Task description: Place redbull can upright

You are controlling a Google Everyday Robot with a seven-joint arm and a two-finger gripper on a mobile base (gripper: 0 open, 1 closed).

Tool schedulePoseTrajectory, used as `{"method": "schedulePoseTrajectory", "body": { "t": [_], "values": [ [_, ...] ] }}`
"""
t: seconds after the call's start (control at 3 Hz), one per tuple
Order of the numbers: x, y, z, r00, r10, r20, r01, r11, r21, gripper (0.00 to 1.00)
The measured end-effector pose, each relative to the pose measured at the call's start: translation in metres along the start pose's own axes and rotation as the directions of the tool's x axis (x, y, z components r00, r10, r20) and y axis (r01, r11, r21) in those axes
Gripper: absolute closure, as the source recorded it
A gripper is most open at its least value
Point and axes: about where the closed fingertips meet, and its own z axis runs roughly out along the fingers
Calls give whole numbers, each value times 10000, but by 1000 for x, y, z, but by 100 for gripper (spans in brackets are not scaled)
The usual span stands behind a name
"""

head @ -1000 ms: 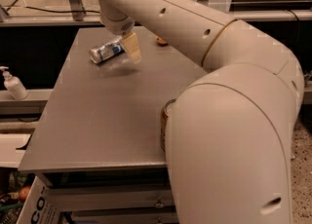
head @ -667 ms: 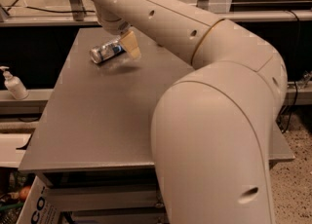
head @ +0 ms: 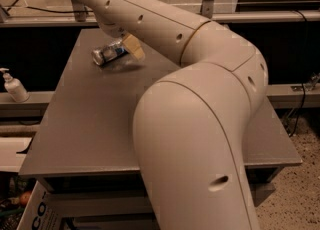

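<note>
The redbull can [head: 106,54], slim and silver with blue patches, lies tilted almost on its side at the far left of the grey table [head: 85,124]. It seems to be resting on the surface, with a shadow under it. My gripper [head: 126,50] is at the can's right end. Its tan fingers [head: 134,47] are open. My large white arm reaches over the table from the front right and hides the table's middle and back right.
A white soap pump bottle [head: 14,86] stands on a low ledge left of the table. A white box [head: 36,213] sits on the floor at the front left. A metal rail and posts run behind the table.
The arm's elbow and upper links have swung left and closer to the camera. The gripper and the can have stayed nearly in place, the gripper sinking only slightly.
</note>
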Motion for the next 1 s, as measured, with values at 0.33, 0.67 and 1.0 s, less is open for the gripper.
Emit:
{"method": "schedulePoseTrajectory", "body": {
  "t": [0.33,0.67,1.0],
  "values": [
    [-2,-1,8,9999,-103,-10,103,9997,-225,1],
    [-5,0,12,9998,-161,85,164,9992,-356,17],
    [-4,0,13,9998,-128,124,133,9991,-400,40]
  ]
}}
